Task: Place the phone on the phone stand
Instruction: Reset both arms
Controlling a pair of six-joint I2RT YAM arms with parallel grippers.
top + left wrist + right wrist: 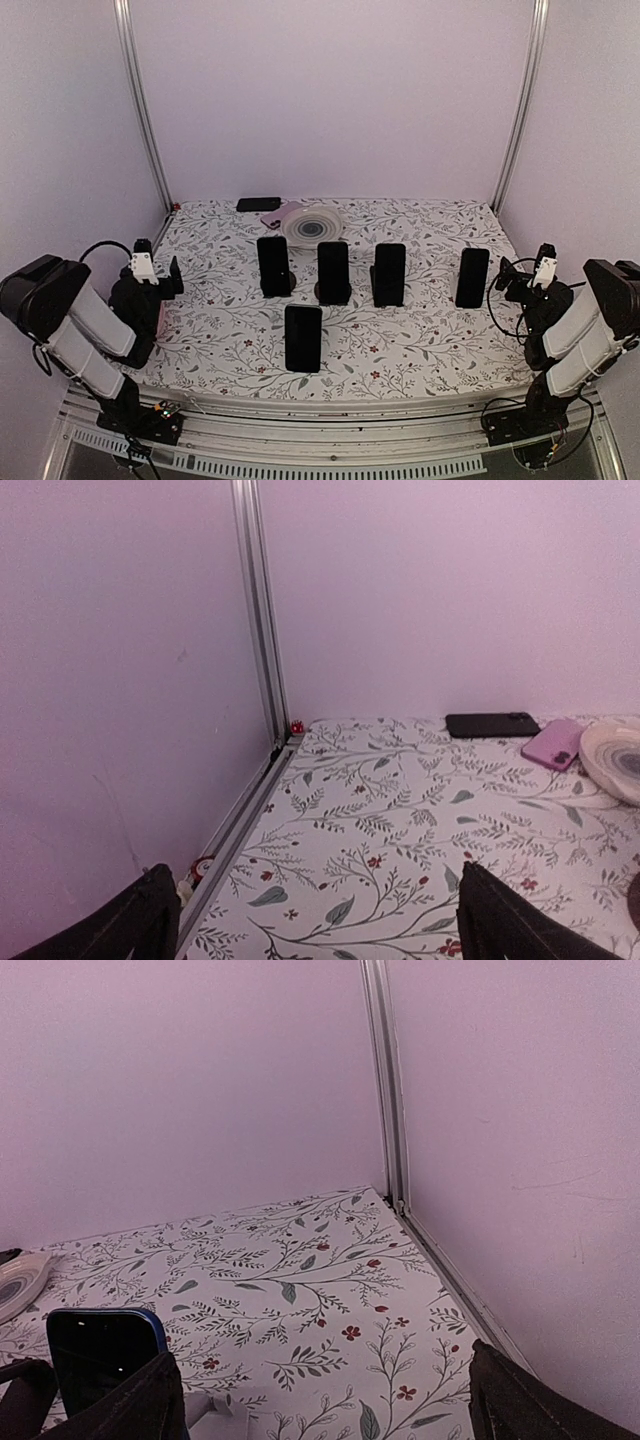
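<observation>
The left gripper [318, 925] hangs over the left edge of the floral cloth [400, 820] with its fingers [140, 920] spread wide and nothing between them; the right gripper [320, 1410] sits the same way at the opposite side, its fingers [530, 1405] parted and empty; both look parked clear of the work so the middle of the cloth is unobstructed.

The black phone [493, 725] lies flat well ahead of the left fingers, toward the right fingertip's side, close to the back wall [450, 600]; the pink phone [553, 744] lies just beside it, further to that side, touching or close against the round white dish [612, 760], I cannot tell which; lying flat like this, both read as phones not yet stood up.

Five upright phones [333, 272] lean on stands [333, 296] between the two grippers, tilted back so their screens face the near edge; one of them, the blue-edged phone [100, 1352], stands just ahead of the right gripper's left fingertip; I cannot make out an unoccupied stand in any view.

By my judgement the left arm is better placed for the flat phones, since they lie on its side; a flat phone offers only thin edges to pinch, so the wide spread suits straddling its width.
</observation>
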